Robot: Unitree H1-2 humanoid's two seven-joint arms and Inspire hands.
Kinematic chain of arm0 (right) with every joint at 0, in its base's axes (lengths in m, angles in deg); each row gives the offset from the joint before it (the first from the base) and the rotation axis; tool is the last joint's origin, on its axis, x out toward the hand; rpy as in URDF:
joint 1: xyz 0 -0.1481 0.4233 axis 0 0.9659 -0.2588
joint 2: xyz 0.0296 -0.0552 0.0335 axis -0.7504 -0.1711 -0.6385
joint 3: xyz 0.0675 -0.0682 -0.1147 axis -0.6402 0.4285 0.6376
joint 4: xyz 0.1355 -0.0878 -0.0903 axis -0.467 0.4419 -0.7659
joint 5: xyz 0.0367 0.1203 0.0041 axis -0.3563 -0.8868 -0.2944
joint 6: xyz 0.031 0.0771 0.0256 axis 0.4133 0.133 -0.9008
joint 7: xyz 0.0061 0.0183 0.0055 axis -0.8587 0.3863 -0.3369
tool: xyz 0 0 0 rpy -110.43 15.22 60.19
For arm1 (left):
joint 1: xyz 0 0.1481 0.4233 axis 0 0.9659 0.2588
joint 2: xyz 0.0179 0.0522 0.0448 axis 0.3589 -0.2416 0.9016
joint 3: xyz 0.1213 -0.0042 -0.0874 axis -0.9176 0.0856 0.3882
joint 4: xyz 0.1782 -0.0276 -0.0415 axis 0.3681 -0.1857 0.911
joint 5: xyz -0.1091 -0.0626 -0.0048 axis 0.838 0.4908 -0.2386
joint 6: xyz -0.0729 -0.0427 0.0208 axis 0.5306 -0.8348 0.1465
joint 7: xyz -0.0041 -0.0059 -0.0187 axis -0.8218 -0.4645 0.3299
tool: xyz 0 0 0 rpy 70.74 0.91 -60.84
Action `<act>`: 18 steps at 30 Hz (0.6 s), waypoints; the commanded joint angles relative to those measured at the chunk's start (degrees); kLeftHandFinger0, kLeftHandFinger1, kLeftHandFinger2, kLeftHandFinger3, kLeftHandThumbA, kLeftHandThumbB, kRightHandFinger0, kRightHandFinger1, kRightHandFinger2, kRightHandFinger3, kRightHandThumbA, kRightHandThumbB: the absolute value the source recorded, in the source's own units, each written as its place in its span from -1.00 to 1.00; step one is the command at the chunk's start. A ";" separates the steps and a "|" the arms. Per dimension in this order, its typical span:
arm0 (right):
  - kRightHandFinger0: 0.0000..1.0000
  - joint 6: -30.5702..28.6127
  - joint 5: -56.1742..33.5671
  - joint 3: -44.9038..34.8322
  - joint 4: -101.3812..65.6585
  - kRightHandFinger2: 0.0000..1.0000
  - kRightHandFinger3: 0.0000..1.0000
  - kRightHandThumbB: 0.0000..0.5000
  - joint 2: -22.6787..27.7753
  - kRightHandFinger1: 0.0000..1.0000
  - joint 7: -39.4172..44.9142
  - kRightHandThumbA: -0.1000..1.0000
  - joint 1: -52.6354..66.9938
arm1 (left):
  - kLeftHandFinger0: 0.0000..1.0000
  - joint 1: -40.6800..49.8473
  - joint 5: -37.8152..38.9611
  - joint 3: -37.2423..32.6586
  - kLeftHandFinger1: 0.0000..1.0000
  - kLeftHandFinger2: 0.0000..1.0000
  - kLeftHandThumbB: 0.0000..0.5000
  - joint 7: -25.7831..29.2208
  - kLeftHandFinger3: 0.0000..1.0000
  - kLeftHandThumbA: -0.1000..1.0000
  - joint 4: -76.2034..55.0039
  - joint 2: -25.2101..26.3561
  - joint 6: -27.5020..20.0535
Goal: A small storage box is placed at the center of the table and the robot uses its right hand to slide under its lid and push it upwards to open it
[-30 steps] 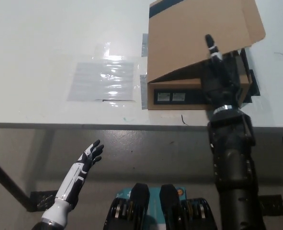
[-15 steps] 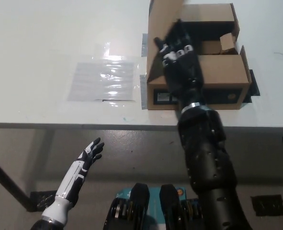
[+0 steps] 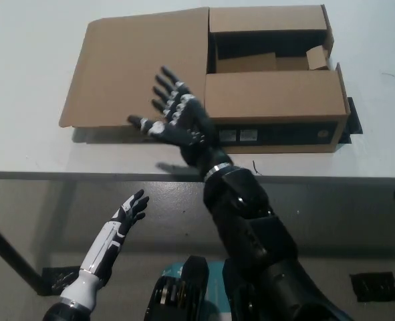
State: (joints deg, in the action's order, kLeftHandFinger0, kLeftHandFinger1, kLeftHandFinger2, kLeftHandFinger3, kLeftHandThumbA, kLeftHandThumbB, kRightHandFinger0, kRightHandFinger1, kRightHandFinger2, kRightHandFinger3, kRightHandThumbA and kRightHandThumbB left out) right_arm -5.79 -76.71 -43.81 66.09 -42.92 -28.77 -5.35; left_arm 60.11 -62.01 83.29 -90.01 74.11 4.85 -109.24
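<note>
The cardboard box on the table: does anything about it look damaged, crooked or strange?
Nothing looks damaged. The cardboard box sits open, its large lid sticking out above the table to the left. One small inner flap stands bent up inside.

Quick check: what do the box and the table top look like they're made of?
Box: plain brown cardboard, matte, with folded flaps and its lid wide open. Table: smooth white surface, probably laminate or painted board; the material under the finish cannot be told.

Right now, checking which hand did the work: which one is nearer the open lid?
Right. The right hand hovers open over the lid; the left hand hangs below the table edge, open, well clear.
</note>
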 commanded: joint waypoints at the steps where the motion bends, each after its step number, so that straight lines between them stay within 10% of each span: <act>1: 1.00 -2.90 6.31 1.81 4.89 1.00 1.00 0.12 0.75 1.00 1.62 1.00 -4.10 | 1.00 -1.29 0.85 -0.34 1.00 1.00 1.00 -1.23 1.00 1.00 -1.95 0.76 -0.84; 10: 1.00 -3.75 6.40 0.10 7.12 1.00 1.00 0.08 1.55 1.00 3.69 1.00 -5.06 | 1.00 -2.08 1.17 -0.30 1.00 1.00 1.00 -1.69 1.00 1.00 -1.22 0.66 -1.37; 14: 1.00 -0.21 8.72 0.77 -5.46 1.00 1.00 0.53 1.96 1.00 1.52 1.00 -3.85 | 1.00 -1.99 0.85 -0.28 1.00 1.00 1.00 -1.88 1.00 1.00 -1.20 0.81 -0.86; 18: 1.00 3.73 7.11 0.96 -20.18 1.00 1.00 0.38 1.96 1.00 3.09 1.00 -3.04 | 1.00 -1.86 0.67 -0.18 1.00 1.00 1.00 -1.84 1.00 1.00 -1.35 0.90 -0.98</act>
State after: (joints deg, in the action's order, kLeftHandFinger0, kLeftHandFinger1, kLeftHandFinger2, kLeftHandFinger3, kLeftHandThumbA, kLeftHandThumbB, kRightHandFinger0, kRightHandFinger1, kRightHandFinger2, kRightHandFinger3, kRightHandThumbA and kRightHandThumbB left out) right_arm -6.27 -70.46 -42.81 62.08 -41.21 -26.73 -7.26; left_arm 59.31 -62.01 83.21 -91.08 74.15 4.85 -109.18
